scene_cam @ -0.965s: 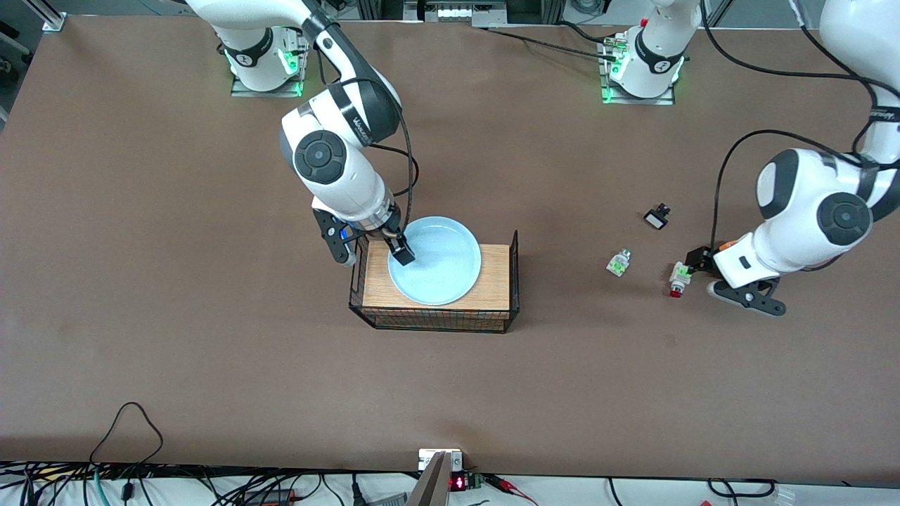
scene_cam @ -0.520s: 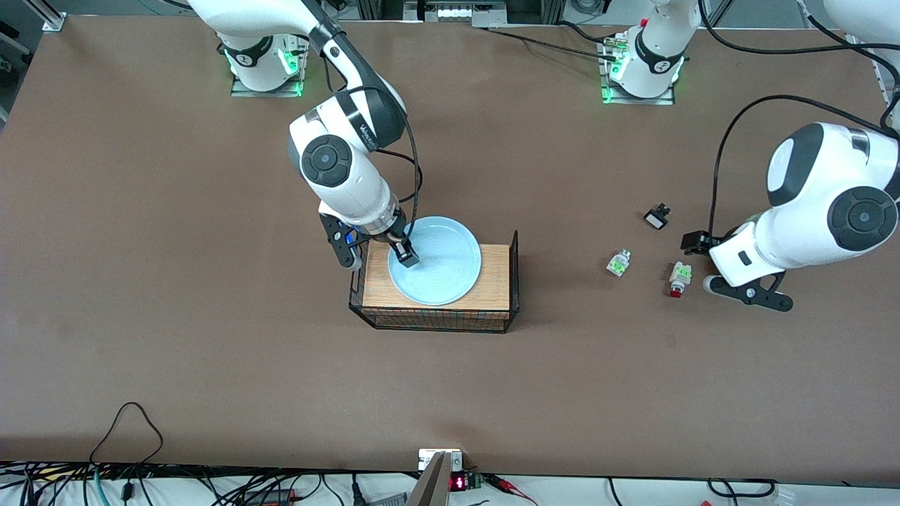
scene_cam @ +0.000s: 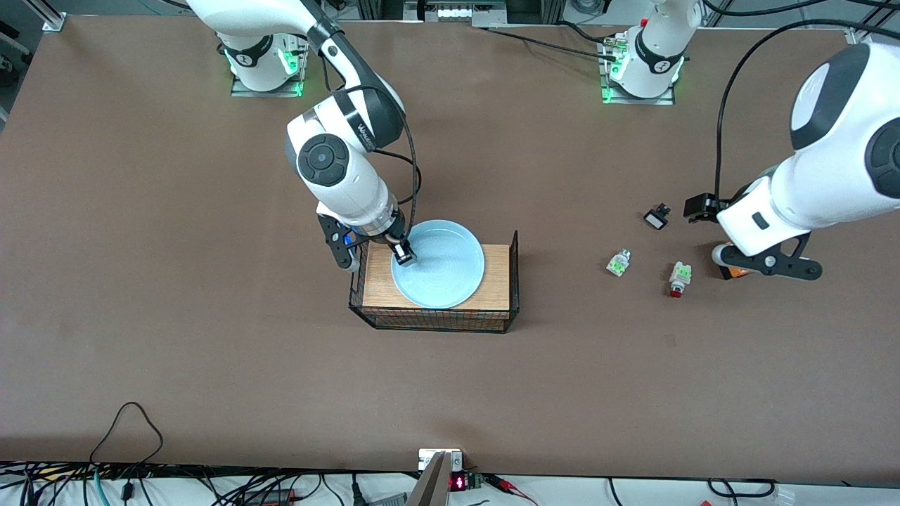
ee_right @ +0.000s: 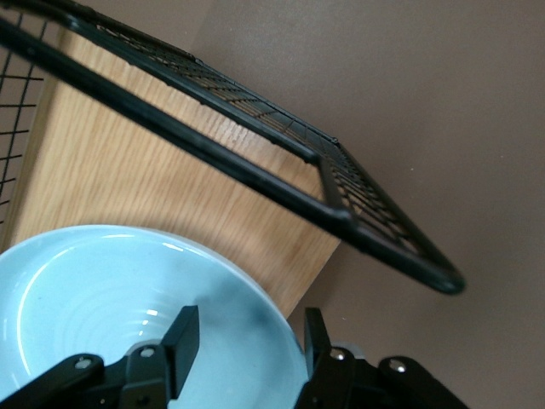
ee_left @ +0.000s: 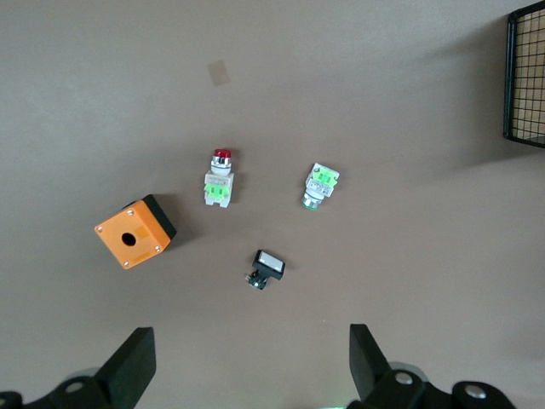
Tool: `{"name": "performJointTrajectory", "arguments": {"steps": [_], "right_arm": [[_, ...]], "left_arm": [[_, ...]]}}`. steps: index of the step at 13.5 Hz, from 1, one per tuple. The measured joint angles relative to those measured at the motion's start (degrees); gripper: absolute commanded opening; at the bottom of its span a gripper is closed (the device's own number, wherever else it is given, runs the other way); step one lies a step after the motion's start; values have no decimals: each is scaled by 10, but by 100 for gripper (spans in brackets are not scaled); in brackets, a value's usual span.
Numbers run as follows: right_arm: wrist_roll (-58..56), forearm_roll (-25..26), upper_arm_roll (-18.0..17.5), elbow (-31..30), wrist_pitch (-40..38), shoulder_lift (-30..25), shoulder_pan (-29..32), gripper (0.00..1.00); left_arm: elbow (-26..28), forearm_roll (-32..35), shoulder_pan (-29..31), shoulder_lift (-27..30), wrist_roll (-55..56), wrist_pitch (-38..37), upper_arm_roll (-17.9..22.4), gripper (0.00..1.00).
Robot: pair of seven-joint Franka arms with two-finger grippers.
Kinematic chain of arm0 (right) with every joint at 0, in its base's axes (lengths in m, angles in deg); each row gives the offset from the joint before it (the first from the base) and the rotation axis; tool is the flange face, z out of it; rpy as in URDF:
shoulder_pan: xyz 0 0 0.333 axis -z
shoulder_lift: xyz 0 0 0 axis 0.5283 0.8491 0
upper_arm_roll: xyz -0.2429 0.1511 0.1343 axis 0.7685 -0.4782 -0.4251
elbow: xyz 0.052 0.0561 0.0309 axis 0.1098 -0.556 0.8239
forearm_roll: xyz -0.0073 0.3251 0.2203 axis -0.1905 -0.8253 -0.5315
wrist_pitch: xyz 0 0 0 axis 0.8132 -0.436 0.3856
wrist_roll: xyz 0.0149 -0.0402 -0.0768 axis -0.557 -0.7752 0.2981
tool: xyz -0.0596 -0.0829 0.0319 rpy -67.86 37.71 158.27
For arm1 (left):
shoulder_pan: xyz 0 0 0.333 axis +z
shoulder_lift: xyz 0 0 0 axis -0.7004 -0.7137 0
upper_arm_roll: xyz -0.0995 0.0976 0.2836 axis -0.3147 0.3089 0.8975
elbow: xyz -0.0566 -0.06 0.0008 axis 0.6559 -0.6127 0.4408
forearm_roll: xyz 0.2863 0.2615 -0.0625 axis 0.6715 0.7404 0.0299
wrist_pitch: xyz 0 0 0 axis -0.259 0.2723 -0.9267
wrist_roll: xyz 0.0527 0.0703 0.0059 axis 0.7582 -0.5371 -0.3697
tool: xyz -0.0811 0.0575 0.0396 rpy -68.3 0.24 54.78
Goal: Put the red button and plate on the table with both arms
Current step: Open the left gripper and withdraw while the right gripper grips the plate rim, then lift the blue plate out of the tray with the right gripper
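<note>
The red button (scene_cam: 678, 276) lies on the table (scene_cam: 211, 316), whitish with a green patch; the left wrist view shows its red tip (ee_left: 219, 179). My left gripper (scene_cam: 710, 226) hangs open high over the table beside it, holding nothing (ee_left: 247, 349). The pale blue plate (scene_cam: 443, 270) rests on the wood-topped wire stand (scene_cam: 496, 281). My right gripper (scene_cam: 395, 251) straddles the plate's rim at the right arm's end. In the right wrist view (ee_right: 249, 328) one finger is inside the plate (ee_right: 102, 290) and one outside, and the gap between them is wider than the rim.
A green-white block (scene_cam: 618, 263) and a small black-and-white part (scene_cam: 656, 218) lie near the red button. An orange box (ee_left: 134, 232) with a hole sits under the left hand. The stand's black wire wall (ee_right: 255, 179) rises close to the right gripper.
The left arm rose and drew away from the red button, which stayed put. The right gripper's jaws narrowed around the plate's rim, and the plate shifted slightly.
</note>
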Motion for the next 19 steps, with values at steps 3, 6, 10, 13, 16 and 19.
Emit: {"name": "performJointTrajectory", "arguments": {"steps": [3, 6, 10, 13, 16, 19], "right_arm": [[0, 0, 0, 1, 0, 0, -1, 38], [-1, 0, 0, 1, 0, 0, -2, 27], [-11, 0, 0, 1, -1, 0, -2, 12], [-38, 0, 0, 1, -1, -1, -2, 3], [-66, 0, -2, 1, -5, -3, -3, 0], [-73, 0, -2, 2, -5, -4, -3, 0]], "left_arm": [[-10, -37, -30, 28, 0, -9, 49, 100], [15, -116, -161, 90, -1, -2, 235, 100], [168, -133, -241, 203, -1, 127, 341, 100], [211, -133, -251, 230, -1, 139, 350, 100], [212, -133, -251, 230, -1, 125, 352, 100], [210, -133, -251, 230, -1, 121, 352, 100]]}}
